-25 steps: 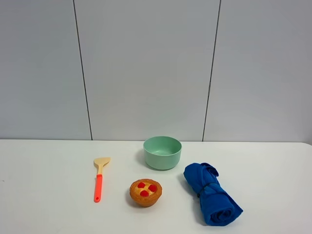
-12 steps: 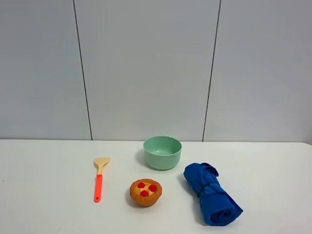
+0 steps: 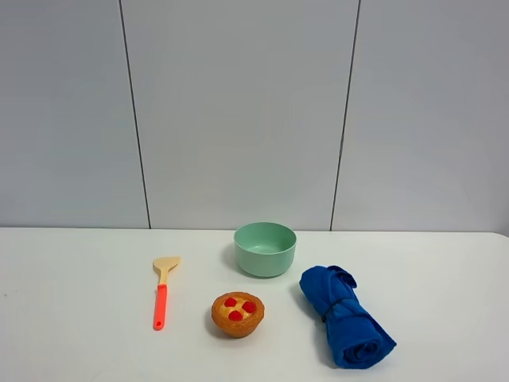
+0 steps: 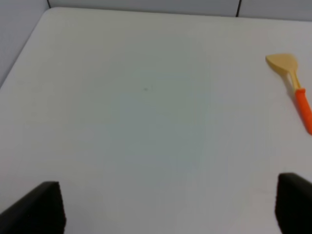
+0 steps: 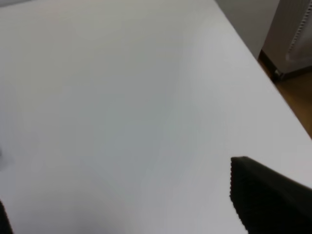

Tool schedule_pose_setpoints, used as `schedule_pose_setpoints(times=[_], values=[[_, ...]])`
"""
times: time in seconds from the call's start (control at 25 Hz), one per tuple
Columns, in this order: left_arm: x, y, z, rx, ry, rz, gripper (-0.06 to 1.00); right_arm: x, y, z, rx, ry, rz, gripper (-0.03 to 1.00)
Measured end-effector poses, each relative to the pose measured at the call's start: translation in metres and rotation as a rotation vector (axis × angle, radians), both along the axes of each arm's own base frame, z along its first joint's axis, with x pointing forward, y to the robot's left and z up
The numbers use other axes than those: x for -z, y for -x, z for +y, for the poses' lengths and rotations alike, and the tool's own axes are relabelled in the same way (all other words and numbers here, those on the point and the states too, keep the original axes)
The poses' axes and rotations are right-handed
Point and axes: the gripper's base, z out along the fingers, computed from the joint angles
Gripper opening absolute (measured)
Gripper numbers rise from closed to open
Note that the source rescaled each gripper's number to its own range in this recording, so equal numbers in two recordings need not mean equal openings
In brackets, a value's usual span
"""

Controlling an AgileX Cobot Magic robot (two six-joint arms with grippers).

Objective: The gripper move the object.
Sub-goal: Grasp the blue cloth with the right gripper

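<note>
- A white table point(image 3: 79, 270) in front of a grey panelled wall point(image 3: 238, 111) carries four objects, any of which could be the one to move; none is in a claw.
- A fruit tart point(image 3: 237, 313) topped with red berries sits near the front of the table in the high view.
- A mint-green bowl point(image 3: 265, 248) stands upright at about 1 o'clock from the tart, close to it but apart.
- A spatula point(image 3: 162, 290) lies flat at 9 o'clock from the tart, its pale blade toward 12 o'clock and its orange handle toward 6.
- A rolled blue towel point(image 3: 345, 318) lies at 3 o'clock from the tart, running from 11 o'clock to 5 o'clock.
- The left gripper point(image 4: 170, 209) hangs over bare table with its dark fingers point(image 4: 46, 207) spread wide, holding nothing; the spatula lies beyond them.
- The right gripper point(image 5: 136, 209) is likewise spread and empty over bare tabletop near the table's edge, with one ribbed finger point(image 5: 268, 197) plainly in view.
</note>
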Motion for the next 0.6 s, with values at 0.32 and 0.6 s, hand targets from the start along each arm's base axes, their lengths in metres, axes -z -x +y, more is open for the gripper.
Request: schedule_pose_setpoints(times=[0.32, 0.6], values=[[0.0, 0.0, 0.0, 0.0, 0.0, 0.0, 1.0, -0.052, -0.071, 0.014, -0.113, -0.041, 0.116, 1.0], [0.0, 0.0, 0.0, 0.0, 0.0, 0.0, 1.0, -0.036, -0.143, 0.034, -0.202, -0.024, 0.293, 1.0]])
